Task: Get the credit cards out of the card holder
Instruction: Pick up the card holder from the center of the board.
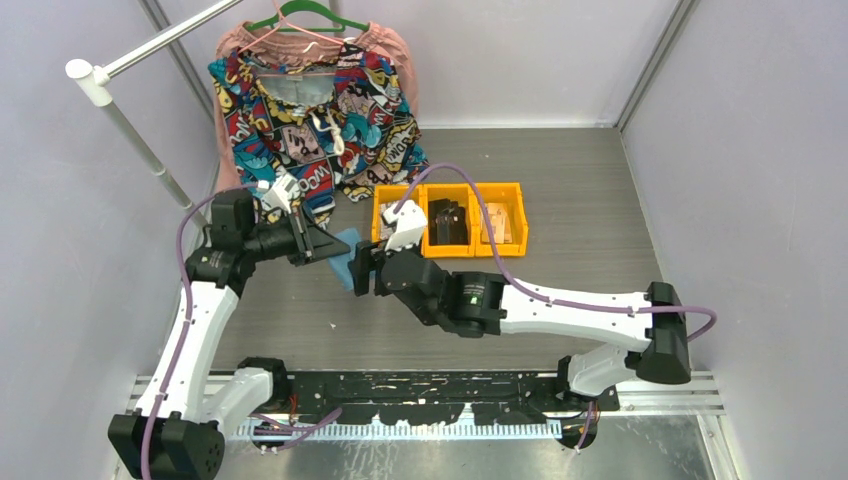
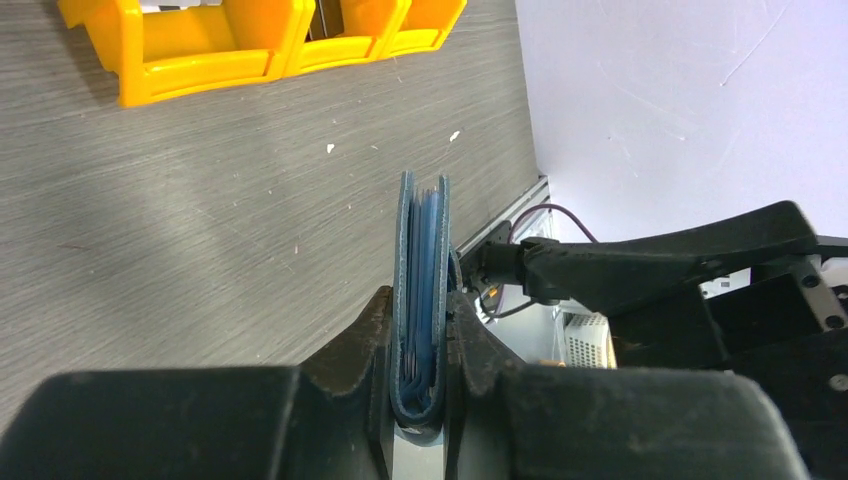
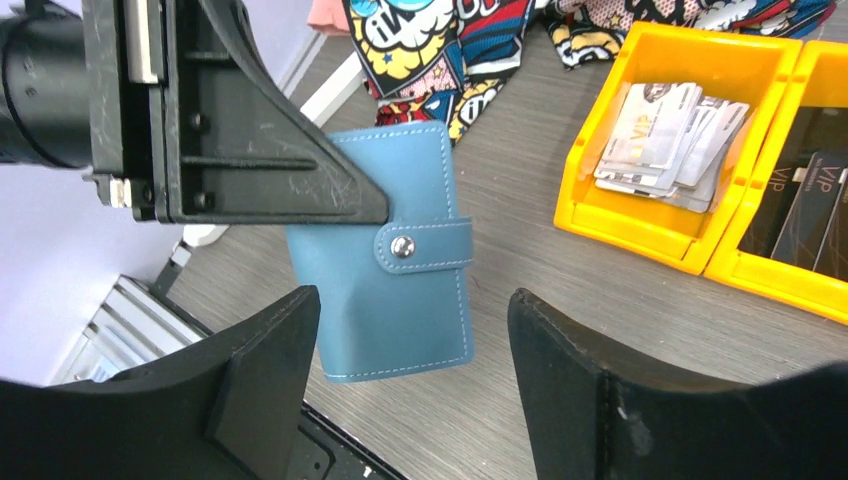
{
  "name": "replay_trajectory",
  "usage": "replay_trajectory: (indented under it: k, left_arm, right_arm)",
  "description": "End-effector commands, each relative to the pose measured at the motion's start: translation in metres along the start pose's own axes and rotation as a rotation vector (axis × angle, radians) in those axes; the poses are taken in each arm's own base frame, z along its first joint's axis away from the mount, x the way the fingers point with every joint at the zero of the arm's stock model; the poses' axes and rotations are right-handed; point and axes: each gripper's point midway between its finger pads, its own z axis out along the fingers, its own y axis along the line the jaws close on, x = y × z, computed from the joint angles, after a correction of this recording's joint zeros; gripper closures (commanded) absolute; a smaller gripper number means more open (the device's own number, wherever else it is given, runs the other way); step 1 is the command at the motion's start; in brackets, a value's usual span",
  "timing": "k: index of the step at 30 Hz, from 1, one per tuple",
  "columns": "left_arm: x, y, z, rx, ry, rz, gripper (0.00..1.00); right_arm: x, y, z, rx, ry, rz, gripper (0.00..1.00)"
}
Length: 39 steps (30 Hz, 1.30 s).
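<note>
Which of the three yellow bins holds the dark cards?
The middle bin: its black cards set it apart; the left bin holds pale grey cards, the right bin light tan ones.

A blue wallet (image 3: 400,290), fastened by its snap tab, is seen mid-frame, gripped at its upper left corner by the left gripper (image 3: 350,200). The right gripper (image 3: 410,300) is spread wide along the bottom edge, with the wallet seen between its fingers. Pale cards (image 3: 665,135) are piled in a yellow bin (image 3: 700,235) at upper right. Patterned cloth (image 3: 450,40) is seen at the top.
</note>
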Motion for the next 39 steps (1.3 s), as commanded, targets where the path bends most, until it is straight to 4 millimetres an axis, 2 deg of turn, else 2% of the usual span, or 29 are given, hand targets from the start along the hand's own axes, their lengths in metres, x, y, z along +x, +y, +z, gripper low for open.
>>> replay_trajectory:
  k: [1,9,14,18,25,30,34,39]
  left_arm:
    - [-0.008,-0.012,-0.004,0.028,-0.029,0.048,1.0]
    - [-0.008,-0.016,-0.007,0.02,-0.033,0.018,1.0]
    - [-0.006,-0.02,-0.008,0.024,-0.026,-0.014,1.0]
    - [-0.005,-0.022,-0.009,0.024,-0.015,-0.049,1.0]
    - [-0.006,-0.028,-0.012,0.025,-0.018,-0.076,1.0]
    - [-0.008,-0.031,-0.014,0.026,-0.024,-0.078,1.0]
    - [-0.009,-0.034,-0.015,0.03,-0.024,-0.086,1.0]
    - [-0.007,-0.04,-0.018,0.041,-0.017,-0.089,1.0]
  right_arm:
    - [-0.031,0.001,-0.007,0.007,-0.072,0.058,0.28]
    - [-0.016,0.006,0.013,0.038,-0.036,-0.044,0.35]
    - [-0.015,0.004,0.023,0.078,-0.042,-0.116,0.39]
    - [-0.011,0.001,0.032,0.126,-0.039,-0.203,0.5]
    - [0.008,-0.004,0.04,0.194,-0.031,-0.331,0.61]
    - [0.021,-0.008,0.039,0.232,-0.022,-0.394,0.64]
    - [0.025,-0.018,0.04,0.291,-0.035,-0.441,0.8]
    - [0.012,-0.035,0.037,0.407,-0.105,-0.491,0.94]
